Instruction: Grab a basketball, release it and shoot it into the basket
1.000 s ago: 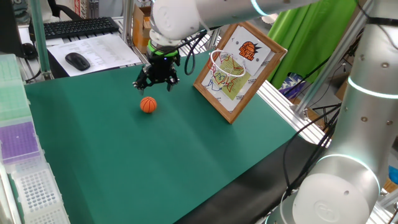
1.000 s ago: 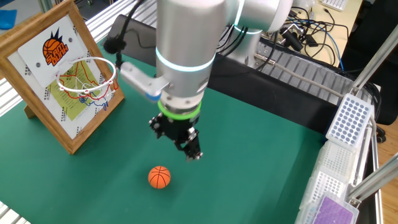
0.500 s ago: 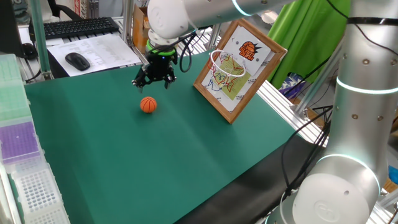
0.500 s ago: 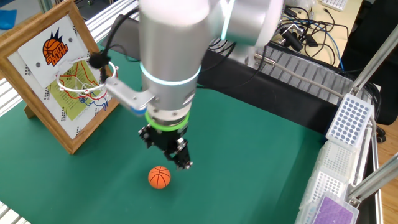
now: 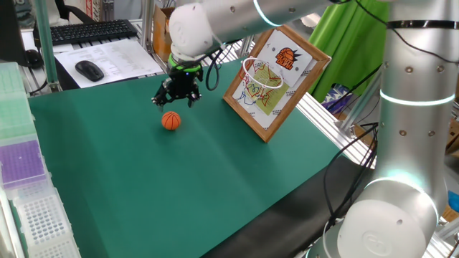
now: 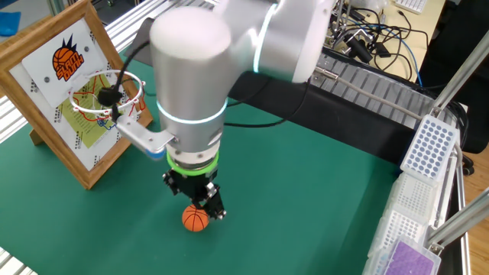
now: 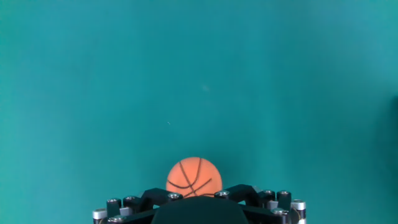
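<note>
The basketball [image 5: 171, 120] is a tiny orange ball with black seams, lying on the green mat. It also shows in the other fixed view [image 6: 195, 219] and at the bottom centre of the hand view [image 7: 194, 177]. My gripper [image 5: 176, 97] hangs just above and behind the ball, jaws spread, holding nothing; in the other fixed view the gripper [image 6: 199, 206] is almost touching the ball's top. The basket [image 5: 259, 72] is a white ring with a net on a wood-framed cartoon board, tilted, to the right of the gripper; the basket [image 6: 107, 93] stands at the left in the other fixed view.
A computer mouse [image 5: 90, 69], a keyboard [image 5: 86, 30] and papers lie beyond the mat's far edge. Pipette-tip racks [image 5: 32, 208] and a purple box [image 5: 20, 161] line the left side. My arm [image 6: 428, 145] and cables [image 6: 374, 38] stand at the right.
The gripper has moved a little towards the ball and come down until it is right over it. The ball has not moved.
</note>
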Controlling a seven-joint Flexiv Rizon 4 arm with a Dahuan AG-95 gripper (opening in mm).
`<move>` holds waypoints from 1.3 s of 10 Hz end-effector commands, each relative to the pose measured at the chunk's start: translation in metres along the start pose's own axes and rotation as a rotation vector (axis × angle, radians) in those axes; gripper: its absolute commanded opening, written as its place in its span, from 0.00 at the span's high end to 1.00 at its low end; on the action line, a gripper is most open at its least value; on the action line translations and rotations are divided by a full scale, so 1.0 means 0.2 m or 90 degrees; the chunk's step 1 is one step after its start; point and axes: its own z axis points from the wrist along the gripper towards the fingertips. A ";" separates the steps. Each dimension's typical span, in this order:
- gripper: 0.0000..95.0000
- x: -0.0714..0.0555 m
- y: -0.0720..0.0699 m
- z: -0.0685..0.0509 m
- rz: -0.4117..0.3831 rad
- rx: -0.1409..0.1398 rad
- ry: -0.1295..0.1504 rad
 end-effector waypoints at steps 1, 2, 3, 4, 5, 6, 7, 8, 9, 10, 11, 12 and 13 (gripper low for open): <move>0.00 -0.01 -0.02 0.03 -0.006 0.001 -0.004; 0.00 -0.01 -0.02 0.03 -0.008 0.000 -0.003; 0.20 -0.01 -0.02 0.03 -0.007 0.001 -0.003; 0.20 -0.01 -0.02 0.03 -0.006 0.002 -0.004; 0.20 -0.01 -0.02 0.03 -0.006 0.002 -0.004; 0.20 -0.01 -0.02 0.03 -0.005 0.002 -0.005; 0.20 0.00 -0.02 0.03 -0.005 0.001 -0.006; 0.20 0.00 -0.02 0.03 -0.006 0.000 -0.011; 0.20 0.00 -0.02 0.03 -0.007 0.001 -0.011; 0.20 0.00 -0.02 0.03 -0.006 0.001 -0.010; 0.20 0.00 -0.02 0.03 0.003 0.001 -0.008; 0.20 0.00 -0.02 0.03 0.014 0.001 -0.006; 0.20 0.00 -0.02 0.03 0.031 0.004 -0.007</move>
